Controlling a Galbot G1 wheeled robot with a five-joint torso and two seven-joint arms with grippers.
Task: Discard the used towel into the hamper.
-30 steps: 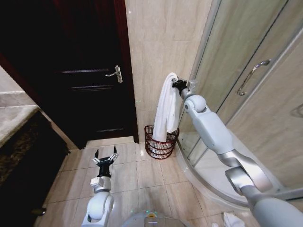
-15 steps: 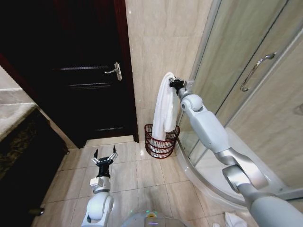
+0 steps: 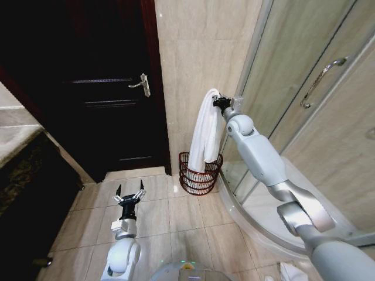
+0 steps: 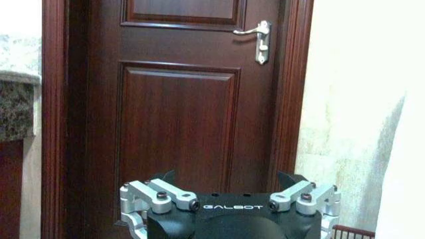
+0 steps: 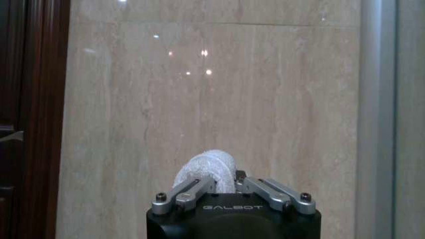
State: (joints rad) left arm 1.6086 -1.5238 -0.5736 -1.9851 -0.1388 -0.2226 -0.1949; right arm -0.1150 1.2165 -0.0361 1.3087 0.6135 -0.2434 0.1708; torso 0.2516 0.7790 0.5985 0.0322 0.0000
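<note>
A long white towel point(image 3: 206, 132) hangs from my right gripper point(image 3: 218, 103), which is shut on its top fold in front of the beige tiled wall. In the right wrist view the towel's bunched top point(image 5: 211, 168) sits pinched between the fingers. The towel's lower end reaches down into the hamper point(image 3: 198, 176), a dark reddish-brown wire basket on the floor in the corner, directly below the gripper. My left gripper point(image 3: 129, 195) is open and well above the floor tiles, left of the hamper. The hamper's rim point(image 4: 353, 232) also shows in the left wrist view.
A dark wooden door point(image 3: 108, 93) with a metal handle point(image 3: 142, 84) stands left of the hamper. A glass shower enclosure point(image 3: 310, 99) with a curved base point(image 3: 252, 219) bounds the right side. A dark stone counter point(image 3: 23, 170) runs along the left.
The right gripper with the towel swayed slightly left, then came back. The head camera shifted a little. The left arm has not moved.
</note>
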